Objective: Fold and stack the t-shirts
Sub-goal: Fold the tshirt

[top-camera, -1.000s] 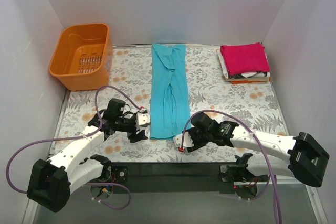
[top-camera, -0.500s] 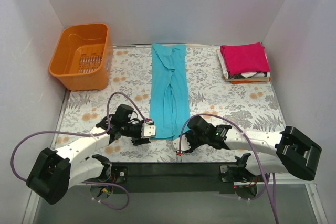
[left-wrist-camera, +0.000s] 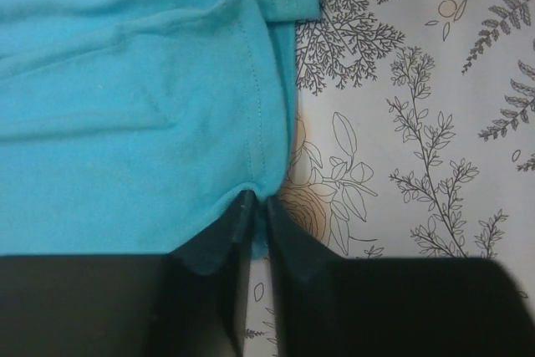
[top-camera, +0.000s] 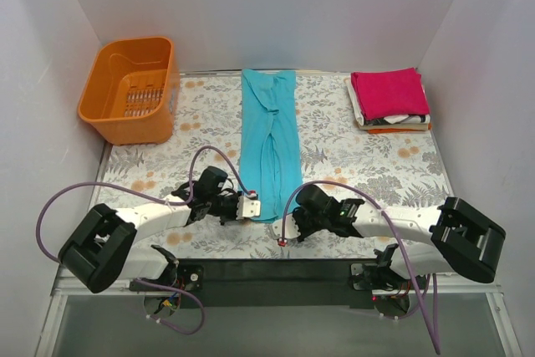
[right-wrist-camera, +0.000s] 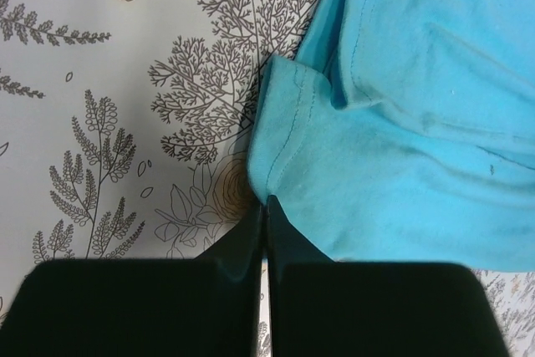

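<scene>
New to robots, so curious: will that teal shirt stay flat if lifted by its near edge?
Probably not: the teal shirt shows wrinkles and soft folds, so it should droop. It looks thin, so likely light.

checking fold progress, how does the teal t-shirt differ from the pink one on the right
The teal t-shirt lies as a long narrow strip; the pink t-shirt is a compact rectangle. The teal t-shirt rests directly on the floral table cover; the pink t-shirt tops a stack. Both are plain and lie flat.
</scene>
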Motion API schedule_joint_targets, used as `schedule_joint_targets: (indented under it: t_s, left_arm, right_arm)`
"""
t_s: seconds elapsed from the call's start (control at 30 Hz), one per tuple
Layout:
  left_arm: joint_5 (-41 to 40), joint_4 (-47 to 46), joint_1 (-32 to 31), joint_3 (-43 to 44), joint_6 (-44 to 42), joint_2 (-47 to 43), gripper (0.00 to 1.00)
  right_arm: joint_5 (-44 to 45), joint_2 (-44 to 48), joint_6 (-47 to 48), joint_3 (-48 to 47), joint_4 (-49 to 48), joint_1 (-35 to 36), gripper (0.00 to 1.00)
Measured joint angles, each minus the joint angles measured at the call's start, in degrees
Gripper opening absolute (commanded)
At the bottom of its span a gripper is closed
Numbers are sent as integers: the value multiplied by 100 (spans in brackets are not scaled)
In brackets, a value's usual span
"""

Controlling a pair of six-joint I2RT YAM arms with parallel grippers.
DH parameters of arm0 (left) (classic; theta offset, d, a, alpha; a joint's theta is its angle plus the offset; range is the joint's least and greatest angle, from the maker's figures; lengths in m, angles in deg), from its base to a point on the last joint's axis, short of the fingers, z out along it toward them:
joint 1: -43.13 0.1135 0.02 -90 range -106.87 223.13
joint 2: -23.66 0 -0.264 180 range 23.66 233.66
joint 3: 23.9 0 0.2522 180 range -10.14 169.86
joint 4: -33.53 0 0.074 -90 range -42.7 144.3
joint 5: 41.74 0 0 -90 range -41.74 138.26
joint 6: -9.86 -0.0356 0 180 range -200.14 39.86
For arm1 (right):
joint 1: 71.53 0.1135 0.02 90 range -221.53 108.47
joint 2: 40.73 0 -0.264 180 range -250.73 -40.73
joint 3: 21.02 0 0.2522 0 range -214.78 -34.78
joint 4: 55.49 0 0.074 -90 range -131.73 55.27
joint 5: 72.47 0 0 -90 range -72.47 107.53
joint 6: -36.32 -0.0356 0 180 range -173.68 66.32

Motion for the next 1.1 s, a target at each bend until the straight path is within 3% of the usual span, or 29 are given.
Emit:
schedule_joint_targets:
  t_s: [0.27, 0.63, 0.77, 1.1]
  left_arm:
    - [-227, 511, -138, -4, -125, -516, 0]
    - [-111, 1379, -450, 35, 140, -1547, 0]
    - [-103, 1469, -319, 249, 332, -1340, 0]
    - [55, 970, 776, 1126, 203, -234, 0]
  right_arm:
    - [-175, -103, -470, -415, 715, -2, 1]
    - [-501, 426, -994, -833, 1707, -26, 1]
    - [-490, 426, -933, -977, 1773, -317, 1]
    - [-520, -142, -354, -1762, 1847, -1128, 1]
